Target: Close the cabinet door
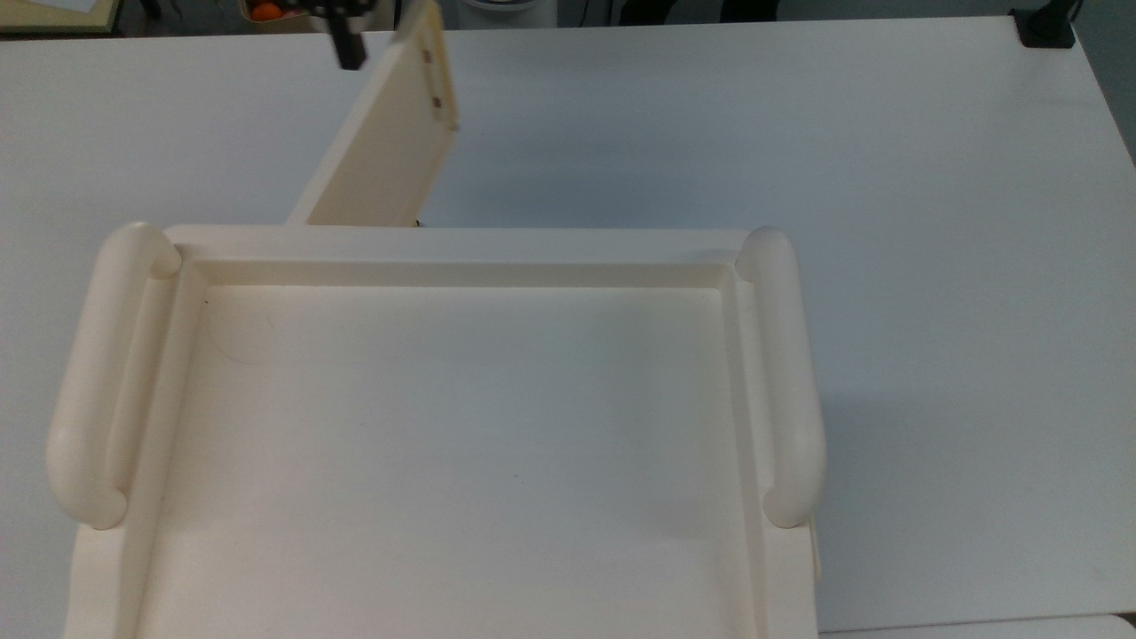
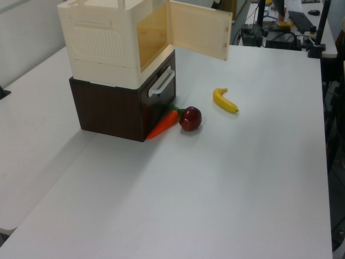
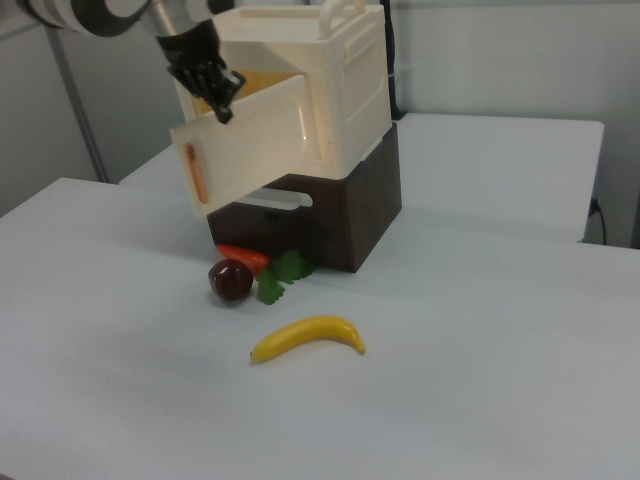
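While the door [image 3: 255, 140] stands roughly half swung on its hinge, the step in hand looks like the push that shuts it: the gripper [image 3: 212, 85] sits at the door's top outer edge, in front of the panel as the right view shows it, and seems to press on the outside face rather than grasp anything. The jaws are shut on nothing, the dark fingertips merging into one shape against the panel.

The door hangs from the cream cabinet [image 3: 330, 80], which sits atop a dark brown drawer unit [image 3: 340, 215]. In the left view the door [image 2: 198, 29] angles out toward the table's far side, with the amber interior [image 2: 152, 35] open to sight; in the top view the door [image 1: 382, 142] slants away from the cabinet's front rim [image 1: 461, 238], its free edge up by the gripper [image 1: 346, 40].

To finish, the push should probably follow the hinge's arc toward the front opening, keeping contact near the free edge until the panel meets the frame.

The arm [image 3: 110, 15] enters from the right view's upper left, wrist bent downward onto the door. The carrot [image 3: 240, 258], the apple [image 3: 230, 280] and the banana [image 3: 308, 337] lie on the table [image 3: 480, 380] below (clear of the swing, as far as I can judge).
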